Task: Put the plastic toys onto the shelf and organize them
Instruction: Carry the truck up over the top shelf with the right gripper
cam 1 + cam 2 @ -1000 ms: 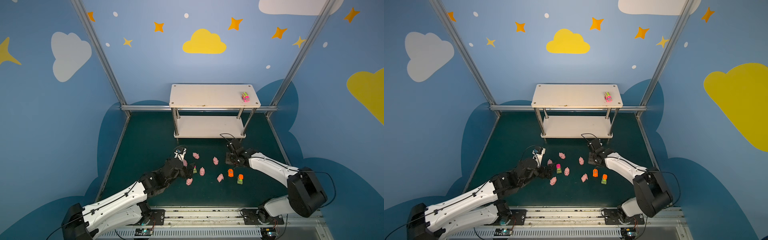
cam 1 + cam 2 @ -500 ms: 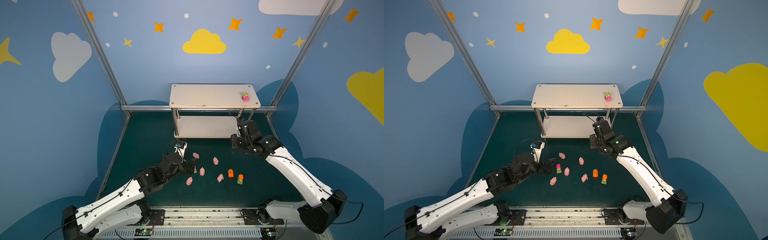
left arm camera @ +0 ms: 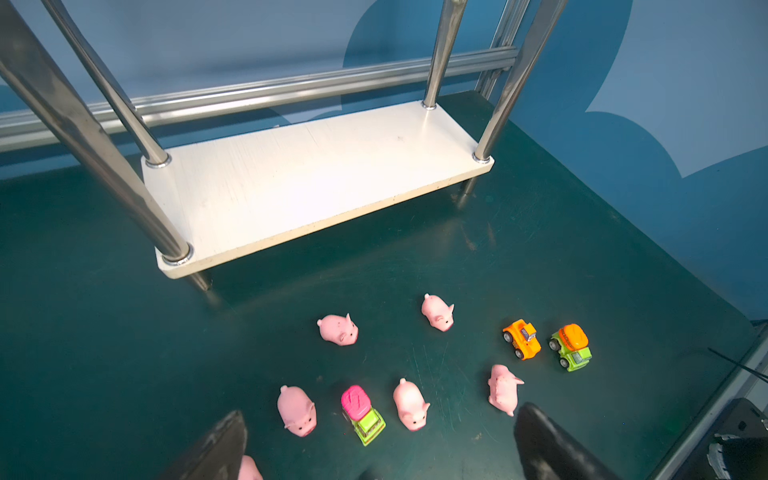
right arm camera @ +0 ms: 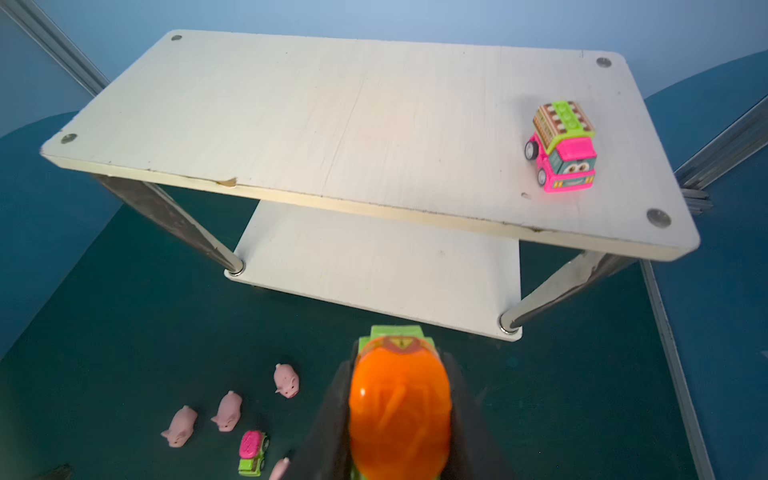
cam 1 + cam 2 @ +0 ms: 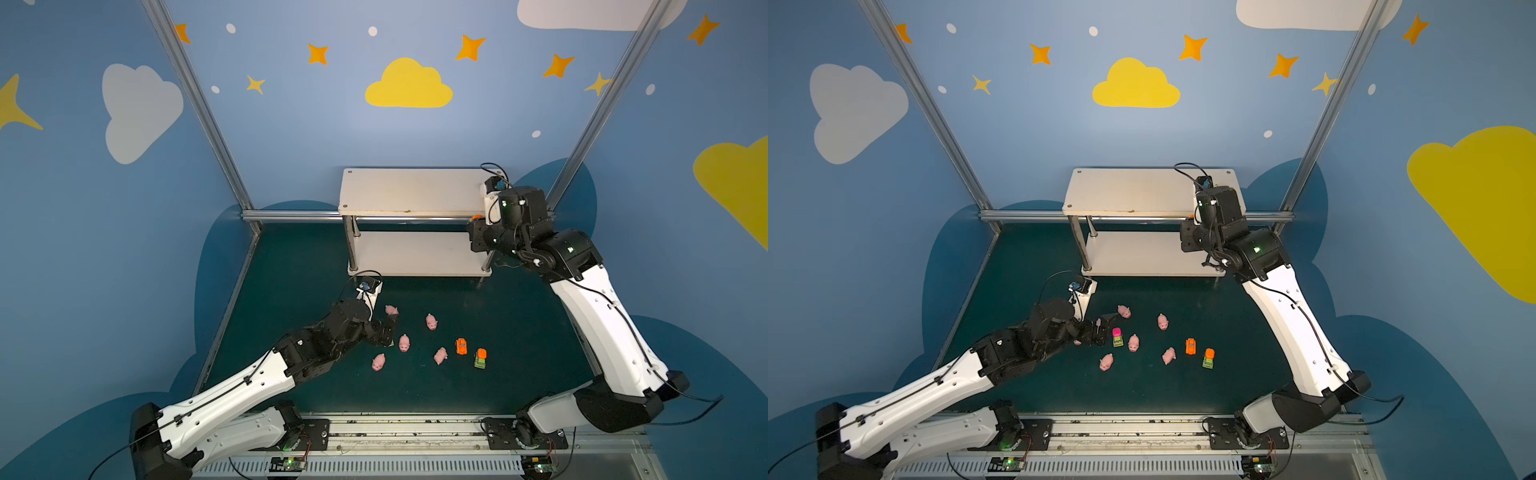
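Orange-drum truck [image 4: 399,411] — between right fingers [image 4: 332,419]

Two-tier white shelf [image 4: 332,116]: matt wood-grain boards, mirror-shiny chrome legs [image 3: 441,54]. Orange-domed green toy truck [image 4: 399,407] between my matt black fingers [image 4: 330,428]: glossy plastic.

Plenty of room on the shelf [image 5: 411,191]: its top board [image 4: 374,124] runs clear but for a pink truck [image 4: 563,149] near one end. The lower board [image 3: 316,174] is open between the chrome legs [image 3: 443,50]. In front of the shelf, pigs [image 3: 337,329] and small vehicles [image 3: 521,338] clutter the desk [image 3: 540,249].
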Robot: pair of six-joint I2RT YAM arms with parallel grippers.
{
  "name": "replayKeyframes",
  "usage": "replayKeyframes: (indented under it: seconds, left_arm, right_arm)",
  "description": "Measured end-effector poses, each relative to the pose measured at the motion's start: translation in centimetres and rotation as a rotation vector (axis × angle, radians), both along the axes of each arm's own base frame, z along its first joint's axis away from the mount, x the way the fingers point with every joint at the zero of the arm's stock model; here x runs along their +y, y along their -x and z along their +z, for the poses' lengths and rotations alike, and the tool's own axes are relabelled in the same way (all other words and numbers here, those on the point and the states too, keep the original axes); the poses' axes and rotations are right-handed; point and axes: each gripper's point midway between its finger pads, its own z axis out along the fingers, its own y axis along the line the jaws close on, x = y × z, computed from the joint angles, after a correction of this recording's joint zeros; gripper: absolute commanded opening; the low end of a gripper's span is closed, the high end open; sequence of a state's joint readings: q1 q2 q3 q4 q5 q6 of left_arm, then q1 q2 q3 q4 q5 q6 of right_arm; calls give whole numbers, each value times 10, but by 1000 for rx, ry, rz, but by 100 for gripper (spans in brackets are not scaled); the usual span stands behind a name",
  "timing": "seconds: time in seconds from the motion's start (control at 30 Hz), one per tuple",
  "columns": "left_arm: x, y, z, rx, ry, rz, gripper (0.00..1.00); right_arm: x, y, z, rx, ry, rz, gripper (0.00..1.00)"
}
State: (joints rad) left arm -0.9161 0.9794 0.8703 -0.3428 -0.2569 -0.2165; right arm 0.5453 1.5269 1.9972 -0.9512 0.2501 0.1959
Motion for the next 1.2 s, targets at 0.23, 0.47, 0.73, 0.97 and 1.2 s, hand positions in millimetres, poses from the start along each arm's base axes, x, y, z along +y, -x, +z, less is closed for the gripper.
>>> replayKeyframes:
  seconds: [0.23, 0.47, 0.73, 0.97, 1.2]
  left_arm:
    - [2, -4, -2, -20, -38, 3, 100]
    - [2, -12, -3, -41, -59, 14, 100]
    - [0, -25, -12, -30, -69, 33, 100]
    - [-1, -32, -17, -18, -65, 37, 100]
    - [-2, -35, -17, -14, -58, 35, 100]
  right_arm:
    - [-4, -51, 5, 1, -12, -25, 26]
    - [5, -99, -9, 25, -11, -14, 27]
    - [12, -124, -30, 61, -6, 3, 29]
    - [9, -124, -31, 67, -5, 5, 36]
    - [9, -125, -33, 72, -5, 8, 51]
